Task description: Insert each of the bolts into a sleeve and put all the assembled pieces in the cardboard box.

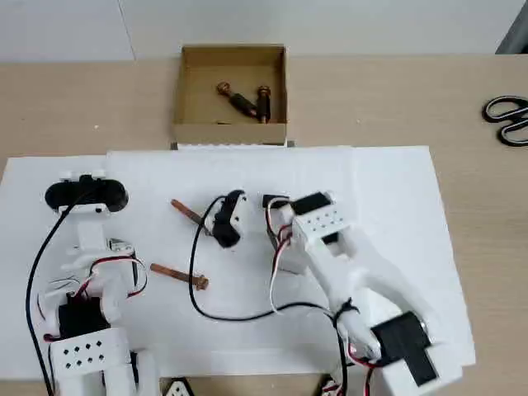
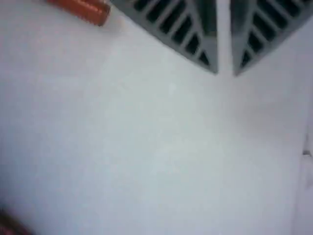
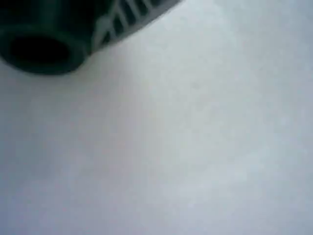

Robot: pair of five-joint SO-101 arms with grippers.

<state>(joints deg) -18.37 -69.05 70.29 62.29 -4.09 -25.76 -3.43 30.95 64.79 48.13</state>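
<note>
right gripper (image 1: 229,219) sits mid-way across the white foam sheet (image 1: 388,190). in its wrist view a dark sleeve (image 3: 41,49) lies hard against one ribbed finger (image 3: 128,13), with the open bore facing the camera. it looks clamped on that sleeve, though the far finger is hidden, so take that with care. the first bolt (image 1: 188,212) lies just beside the gripper on the foam, at a slant, one end towards the sleeve. the second bolt (image 1: 179,275) lies loose nearer the arm bases, between the two arms. left gripper (image 2: 224,72) hangs low over the foam, its tips drawn almost together with a sliver of white between them and nothing in the gap. up in the cardboard box (image 1: 231,132), two assembled pieces (image 1: 243,101) lie side by side.

so two done, two to go, by my read. here's the danger: the first bolt lies free on the foam, so if the sleeve meets it off-axis, it shoves the bolt away instead of sliding on. a weak grip would let the sleeve twist in the jaws. and the black cable (image 1: 247,316) looped beside the second bolt could drag it if the arm swings.
</note>
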